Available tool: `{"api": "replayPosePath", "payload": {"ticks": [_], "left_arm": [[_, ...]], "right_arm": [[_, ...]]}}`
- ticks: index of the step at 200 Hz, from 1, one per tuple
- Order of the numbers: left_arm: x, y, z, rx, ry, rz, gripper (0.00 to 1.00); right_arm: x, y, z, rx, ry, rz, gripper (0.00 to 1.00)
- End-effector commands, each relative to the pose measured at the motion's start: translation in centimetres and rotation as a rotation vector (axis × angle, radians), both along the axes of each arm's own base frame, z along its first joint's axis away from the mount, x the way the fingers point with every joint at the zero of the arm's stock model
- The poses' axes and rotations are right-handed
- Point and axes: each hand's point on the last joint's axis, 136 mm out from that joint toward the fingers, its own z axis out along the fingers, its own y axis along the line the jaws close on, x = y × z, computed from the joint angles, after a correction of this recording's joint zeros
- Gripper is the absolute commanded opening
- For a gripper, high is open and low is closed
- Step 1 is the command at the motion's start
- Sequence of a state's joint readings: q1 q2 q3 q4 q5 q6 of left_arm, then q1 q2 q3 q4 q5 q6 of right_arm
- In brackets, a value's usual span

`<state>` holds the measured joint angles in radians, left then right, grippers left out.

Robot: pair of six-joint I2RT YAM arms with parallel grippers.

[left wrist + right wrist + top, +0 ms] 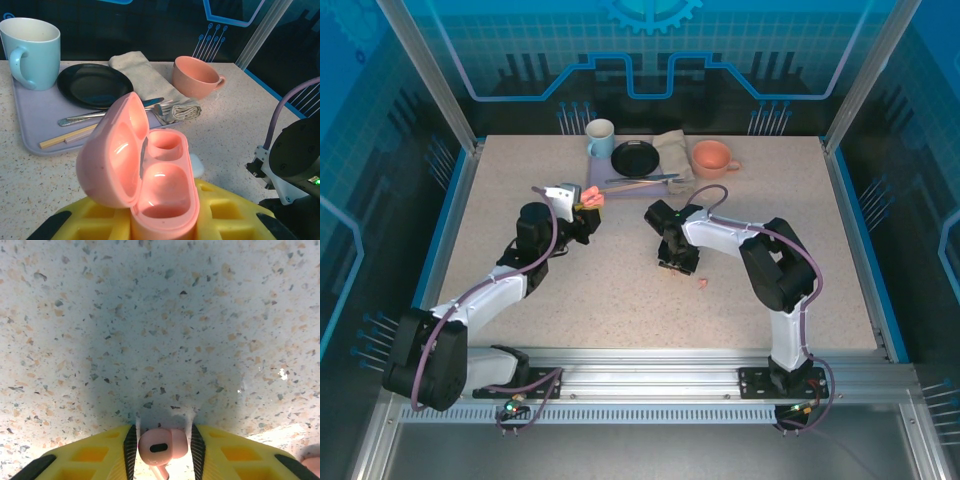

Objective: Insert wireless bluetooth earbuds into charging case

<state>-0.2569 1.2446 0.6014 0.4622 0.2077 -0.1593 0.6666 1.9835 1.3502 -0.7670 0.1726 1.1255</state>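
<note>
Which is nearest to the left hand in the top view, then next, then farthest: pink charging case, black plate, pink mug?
1. Pink charging case, held in the left hand.
2. Black plate, behind it and to the right.
3. Pink mug, farther right at the back.
</note>
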Motion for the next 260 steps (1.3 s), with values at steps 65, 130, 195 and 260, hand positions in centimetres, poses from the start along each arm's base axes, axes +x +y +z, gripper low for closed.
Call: {"api": "replayPosePath", "payload": {"ticks": [65,130,195,260], "left_arm": [[0.5,-0.1,1.9,-0.020,-0.047,-0.014,0.00],[0.1,-0.4,1.8,-0.023,-0.045,-0.037,0.00],[-0.7,-1.2,1.7,-0.039,-0.064,-0.094,0.00],[-2.5,-3.4,2.1,-0.072,-0.103,-0.255,0.00]], "right_arm": [[-0.1,-0.1,-1.1,0.002,0.010,0.001,0.26],[0.7,-0.4,1.4,0.017,-0.080,0.048,0.19],[1.4,-0.6,5.3,0.080,-0.224,0.109,0.19],[2.5,-0.5,14.4,0.217,-0.507,0.205,0.21]]}}
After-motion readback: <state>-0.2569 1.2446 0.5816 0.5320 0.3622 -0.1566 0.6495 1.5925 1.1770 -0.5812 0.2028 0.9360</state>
